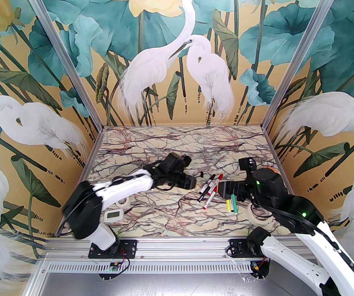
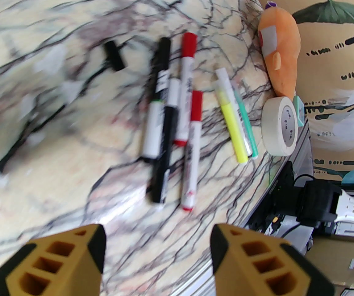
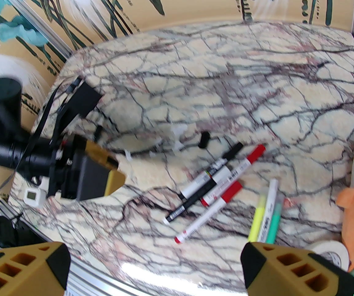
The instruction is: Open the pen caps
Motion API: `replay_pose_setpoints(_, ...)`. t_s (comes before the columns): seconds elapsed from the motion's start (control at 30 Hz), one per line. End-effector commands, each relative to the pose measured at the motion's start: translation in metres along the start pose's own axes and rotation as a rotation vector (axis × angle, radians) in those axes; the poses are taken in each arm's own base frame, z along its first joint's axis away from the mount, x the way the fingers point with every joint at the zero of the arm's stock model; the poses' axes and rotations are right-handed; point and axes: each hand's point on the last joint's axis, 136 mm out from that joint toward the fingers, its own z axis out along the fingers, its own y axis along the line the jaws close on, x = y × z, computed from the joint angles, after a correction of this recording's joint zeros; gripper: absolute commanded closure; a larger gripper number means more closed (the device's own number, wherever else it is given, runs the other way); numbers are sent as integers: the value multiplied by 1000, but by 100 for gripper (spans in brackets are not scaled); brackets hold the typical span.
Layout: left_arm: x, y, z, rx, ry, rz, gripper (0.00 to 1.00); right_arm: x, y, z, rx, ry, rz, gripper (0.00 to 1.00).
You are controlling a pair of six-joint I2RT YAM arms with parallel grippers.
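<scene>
- I am working inside a booth whose walls [image 1: 41, 103] are carrying a painted heron and lotus pattern. They are closing in on three sides, so I am judging room for wide swings tight.
- The worktop [image 1: 177, 140] is showing a glossy marble print. It is looking slick, so a nudged marker is likely sliding on it.
- I am holding my left tool [image 2: 158, 242] wide open and empty, just beside the markers. My right tool [image 3: 155, 257] is likewise gaping with nothing in it, near the yellow and green pair.
- An orange soft toy [image 2: 280, 51] and a roll of tape [image 2: 280, 126] are crowding the worktop's right edge.
- The markers [image 2: 164, 153] are lying flat mid-worktop in two tight bunches. I am taking them to be light, stiff and prone to rolling, so one tool is needing to pin a barrel.
- The pen caps [image 2: 189, 43] are sitting on the marker ends, in red, black and whitish. What looks like a black cap [image 2: 114, 55] is lying loose, apart from them.
- The caps are looking small, hard and smooth, so I am planning to pinch one across its sides and pull along the barrel.
</scene>
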Motion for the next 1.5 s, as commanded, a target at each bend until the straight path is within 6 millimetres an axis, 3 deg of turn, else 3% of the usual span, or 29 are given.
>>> replay_pose_setpoints(0.0,-7,-2,23,-9,37,5,46,10,-6,-9,22,20,-42,0)
replay_pose_setpoints(0.33,3,-2,77,-89,175,84,51,8,-2,-5,-5,11,-50,1)
replay_pose_setpoints(0.43,4,3,87,-116,200,123,57,4,-2,-4,0,-1,-50,1)
replay_pose_setpoints(1.2,14,22,117,-164,323,234,62,6,-1,3,-11,-7,-22,1)
replay_pose_setpoints(1.47,13,30,120,-208,328,241,67,7,0,5,-18,-3,-17,1)
